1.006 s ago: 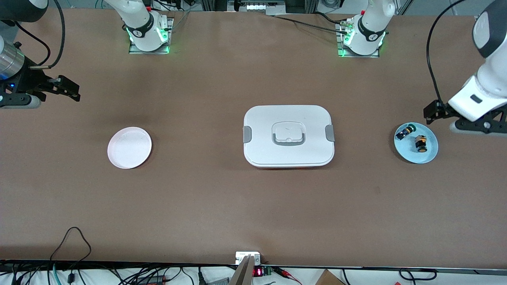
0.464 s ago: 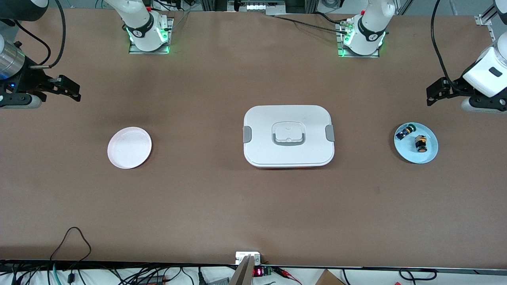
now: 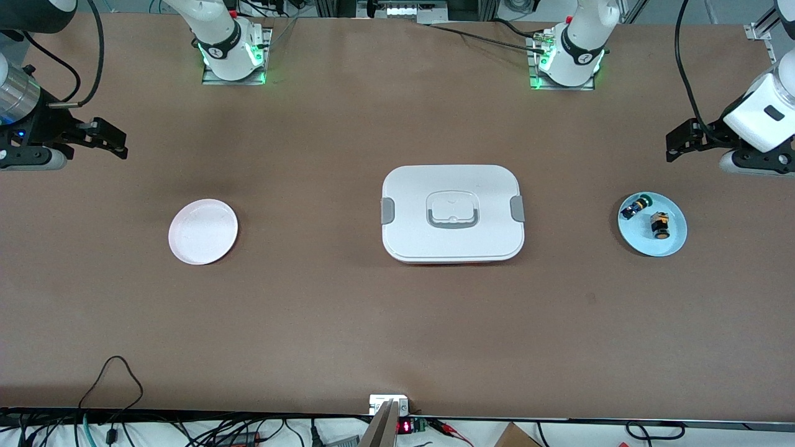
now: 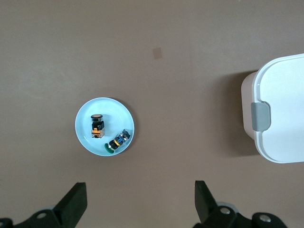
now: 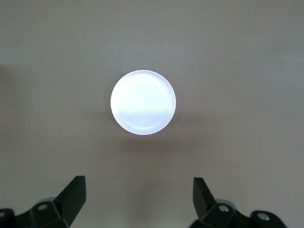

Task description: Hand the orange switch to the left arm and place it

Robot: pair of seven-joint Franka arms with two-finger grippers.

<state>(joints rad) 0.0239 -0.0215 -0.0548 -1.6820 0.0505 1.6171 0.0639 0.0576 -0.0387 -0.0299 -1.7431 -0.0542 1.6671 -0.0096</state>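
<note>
The orange switch [image 3: 660, 225] is a tiny black block with an orange band, lying on a light blue plate [image 3: 676, 241] at the left arm's end of the table. It also shows in the left wrist view [image 4: 97, 127] on the plate [image 4: 118, 113]. My left gripper [image 3: 678, 143] is open and empty, high over bare table beside that plate; its fingers [image 4: 76, 202] are spread wide around its midpoint [image 4: 140, 194]. My right gripper [image 3: 110, 140] is open and empty over bare table at the right arm's end [image 5: 139, 190]. The white box [image 3: 452, 213] sits mid-table, lid shut.
A small black part with a green cap [image 3: 635, 206] shares the blue plate [image 4: 117, 141]. An empty pale pink plate [image 3: 203, 231] lies toward the right arm's end, also in the right wrist view [image 5: 143, 102]. The box's grey clasp [image 4: 261, 116] shows in the left wrist view.
My left gripper has moved up and away from the blue plate's edge, toward the base side of the table, then nearly stopped. The right arm has barely moved.
</note>
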